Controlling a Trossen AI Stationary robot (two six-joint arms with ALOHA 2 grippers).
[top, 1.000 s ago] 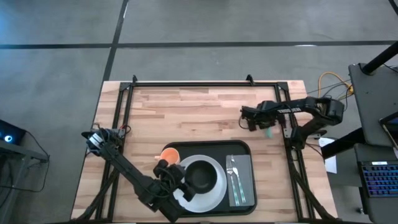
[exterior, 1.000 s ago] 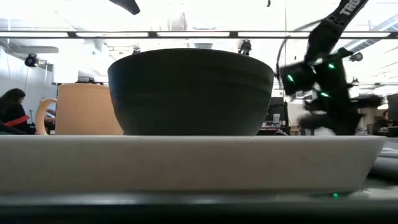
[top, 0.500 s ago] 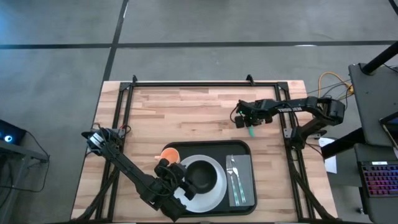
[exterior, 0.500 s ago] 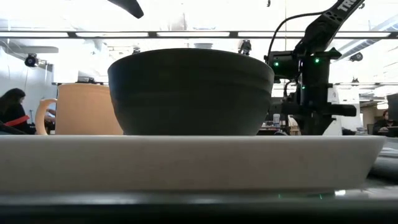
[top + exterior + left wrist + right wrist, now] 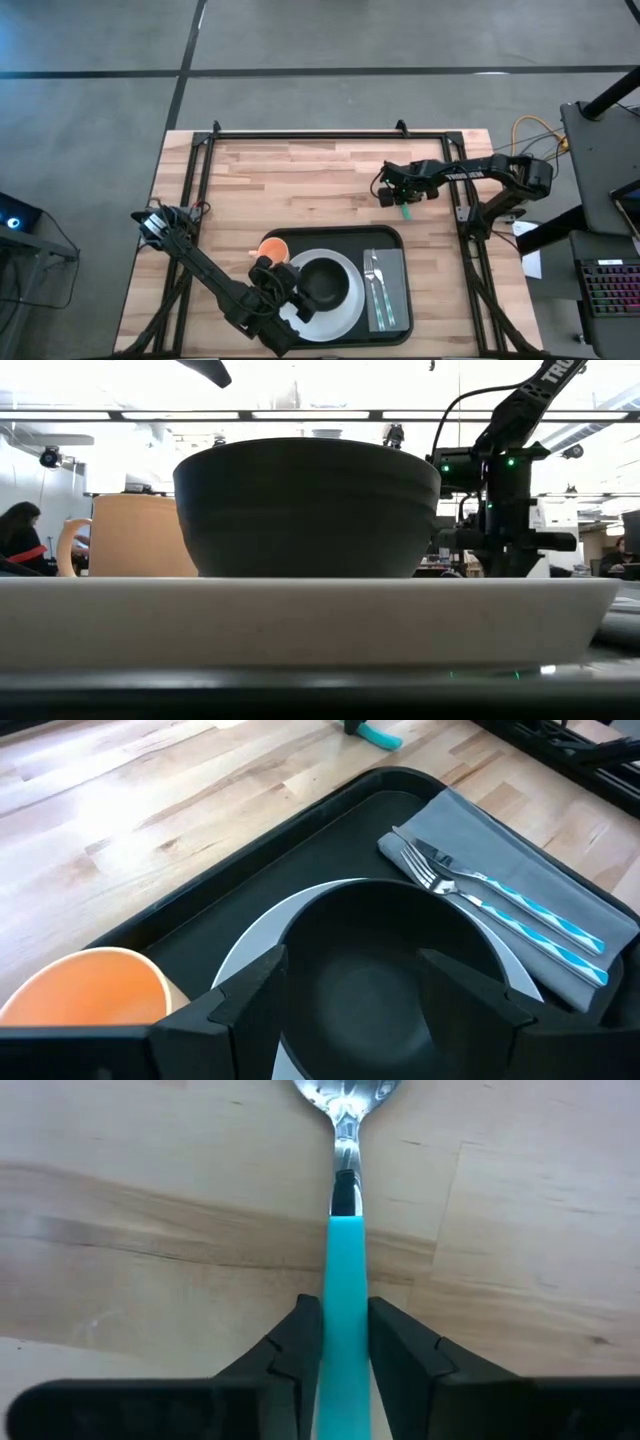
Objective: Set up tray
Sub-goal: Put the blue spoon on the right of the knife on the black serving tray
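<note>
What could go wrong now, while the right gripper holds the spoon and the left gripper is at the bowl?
1. The right gripper pinches the narrow teal handle of the spoon; it might twist or slip on the way to the tray.
2. The fork and knife already fill the napkin, so the spoon could knock them.
3. The left gripper hovers above the bowl, beside the orange cup; withdrawing could nudge either.

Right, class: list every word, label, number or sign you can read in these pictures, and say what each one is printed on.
"TR": white letters on the dark arm at the low view's top right; the rest runs off the edge.
Keyboard beside the table: key marks too small to read.
Tray, plate, bowl, cup, napkin, spoon: no writing shows.
</note>
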